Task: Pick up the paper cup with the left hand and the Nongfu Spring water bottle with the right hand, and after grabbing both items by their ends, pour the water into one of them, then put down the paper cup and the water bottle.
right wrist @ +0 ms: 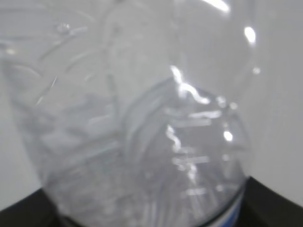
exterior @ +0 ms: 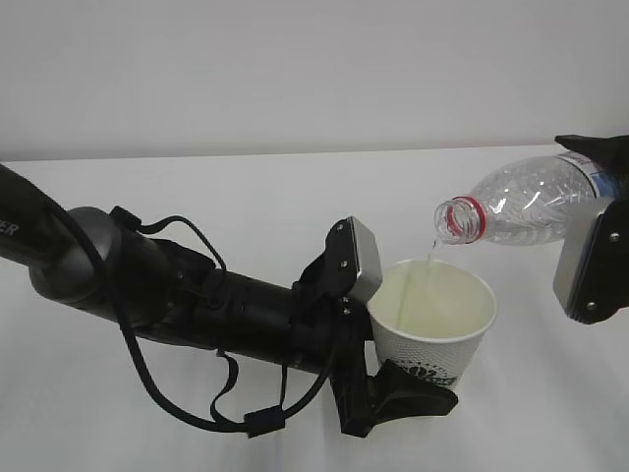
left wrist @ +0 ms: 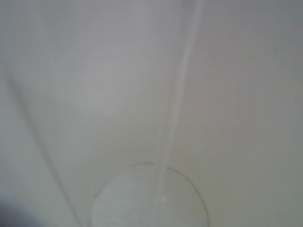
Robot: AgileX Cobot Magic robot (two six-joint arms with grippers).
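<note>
- The left hand [exterior: 197, 295] enters from the left edge of the exterior view and reaches toward the lower middle; its gripper [exterior: 378, 329] pinches the paper cup [exterior: 437, 324] near its lower end, one grey-plated finger at the rim side and a black finger across the front of the cup's lower side wall.
- The paper cup sits in the lower middle of that view, lifted off the white desk [exterior: 246, 197] and roughly upright, mouth open to the top.
- A thin stream of water [exterior: 418, 280] falls from the bottle mouth into the cup; the left wrist view looks down the cup's inside, where the stream [left wrist: 173, 118] meets a shallow pool at the bottom.
- The Nongfu Spring water bottle [exterior: 521, 206] lies tilted at the upper right, red neck ring just above the cup's rim, uncapped.
- The right hand's gripper [exterior: 595, 226], at the right edge, clamps the bottle's far end.
- Progress, as I judge it: both pickups done, pouring under way; stopping the pour and setting both items down remain.
</note>
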